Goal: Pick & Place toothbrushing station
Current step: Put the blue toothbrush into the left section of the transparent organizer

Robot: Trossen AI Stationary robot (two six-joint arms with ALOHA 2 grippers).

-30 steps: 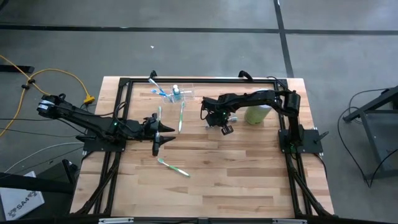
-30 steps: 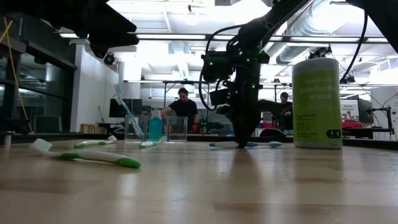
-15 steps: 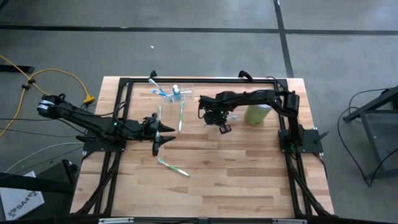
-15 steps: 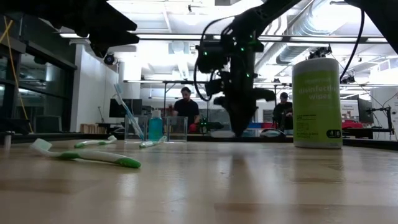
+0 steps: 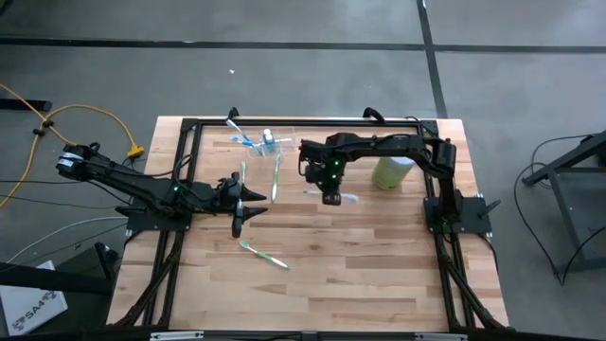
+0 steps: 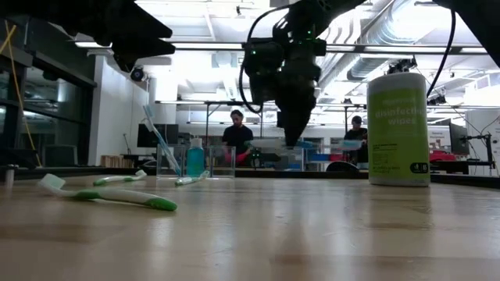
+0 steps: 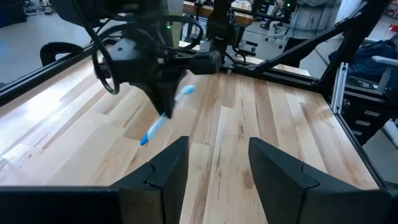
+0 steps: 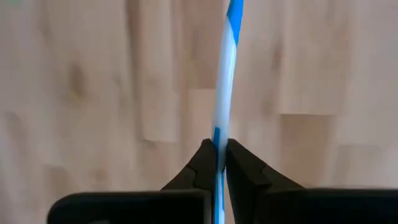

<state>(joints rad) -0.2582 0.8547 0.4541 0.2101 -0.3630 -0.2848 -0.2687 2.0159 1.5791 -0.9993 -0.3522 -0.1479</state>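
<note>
The clear holder [image 5: 269,142] stands near the table's [image 5: 379,265] far edge and holds a blue bottle [image 6: 194,160] and a slanting toothbrush [image 6: 156,136]. The right gripper [image 5: 329,196] pinches a blue and white toothbrush [image 8: 225,93] above the table. The left gripper [image 5: 239,220] hovers spread, empty. A green canister [image 5: 391,173] stands at the right.

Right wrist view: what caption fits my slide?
Right gripper shut on a blue-and-white plastic toothbrush above the wooden table.
</note>
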